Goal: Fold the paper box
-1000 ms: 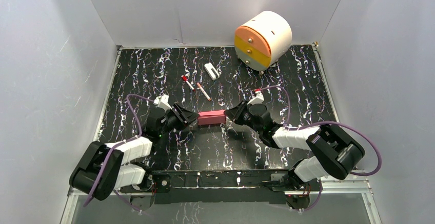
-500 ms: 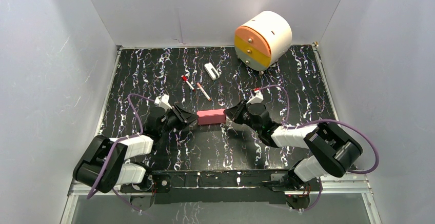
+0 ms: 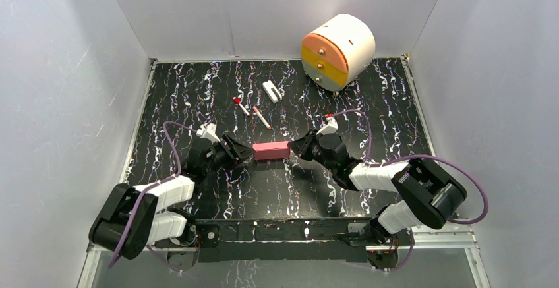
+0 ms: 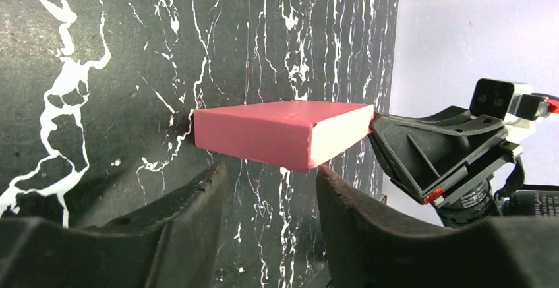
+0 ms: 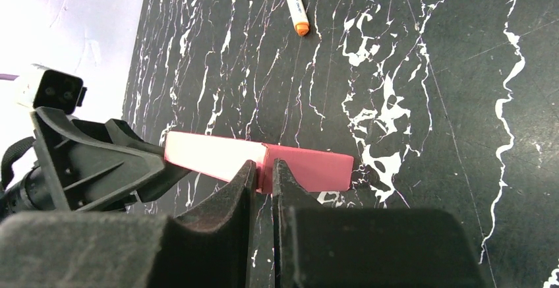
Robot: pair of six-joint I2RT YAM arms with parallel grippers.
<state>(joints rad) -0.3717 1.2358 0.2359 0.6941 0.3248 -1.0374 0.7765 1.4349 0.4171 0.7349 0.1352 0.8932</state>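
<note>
The paper box [image 3: 271, 150] is a small pink-red closed rectangular box held up above the black marbled table by my right gripper, midway between both arms. My left gripper [image 3: 244, 151] sits at its left end, open. In the left wrist view the box [image 4: 277, 133] lies just beyond the gripper [image 4: 270, 168], with its end facing the gap and not touched. My right gripper [image 3: 294, 148] is at the box's right end. In the right wrist view its jaws [image 5: 264, 164] stand nearly together, pinching the near corner edge of the box [image 5: 310, 169].
A round white drawer unit [image 3: 337, 51] with orange and yellow fronts stands at the back right. Two markers [image 3: 262, 117] [image 3: 241, 106] and a small white object [image 3: 271, 91] lie behind the box. Grey walls enclose the table on three sides.
The left gripper's jaws narrowed at the box's left end half a second ago and stand apart again now. The box and the right gripper have barely moved.
</note>
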